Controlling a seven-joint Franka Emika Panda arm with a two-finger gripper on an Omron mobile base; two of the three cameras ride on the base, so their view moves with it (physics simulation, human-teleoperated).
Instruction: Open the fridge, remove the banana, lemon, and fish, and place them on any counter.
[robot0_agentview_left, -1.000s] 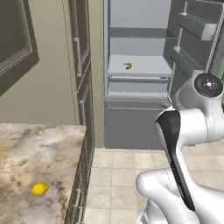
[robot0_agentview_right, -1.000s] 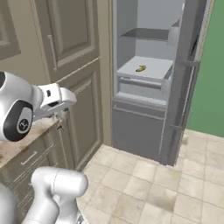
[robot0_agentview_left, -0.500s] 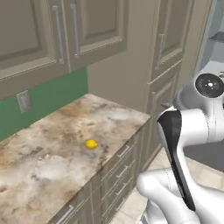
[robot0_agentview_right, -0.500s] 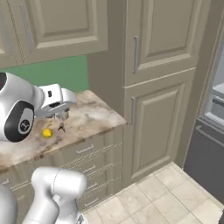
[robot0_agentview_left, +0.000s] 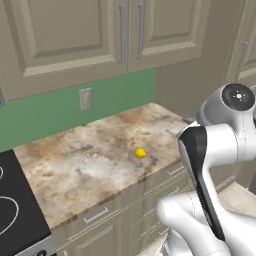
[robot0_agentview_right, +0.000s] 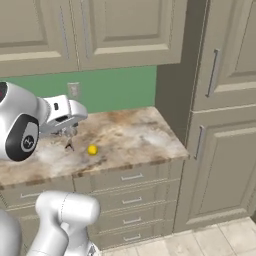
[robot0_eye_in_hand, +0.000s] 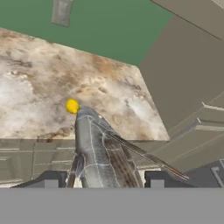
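Black cooktop (robot0_agentview_left: 12, 210) seen at far left of left base view, beside counter (robot0_agentview_left: 90, 165). Wall outlet (robot0_agentview_left: 86, 98) set in green backsplash (robot0_agentview_left: 115, 95) above it. Lemon (robot0_agentview_left: 141, 152) found lying on counter, toward front edge. Gripper (robot0_eye_in_hand: 103, 181) seen in hand view with jaws clamped on fish (robot0_eye_in_hand: 98, 153); fish held lengthwise, pointed out over counter toward lemon. Tall beige cabinets (robot0_agentview_right: 220, 125) placed at right of counter.

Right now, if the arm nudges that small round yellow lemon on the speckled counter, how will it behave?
The small round yellow lemon is ball-shaped, so it would likely roll. The speckled beige counter looks flat and smooth, so little would stop it. It sits near the front edge, so it might drop off.
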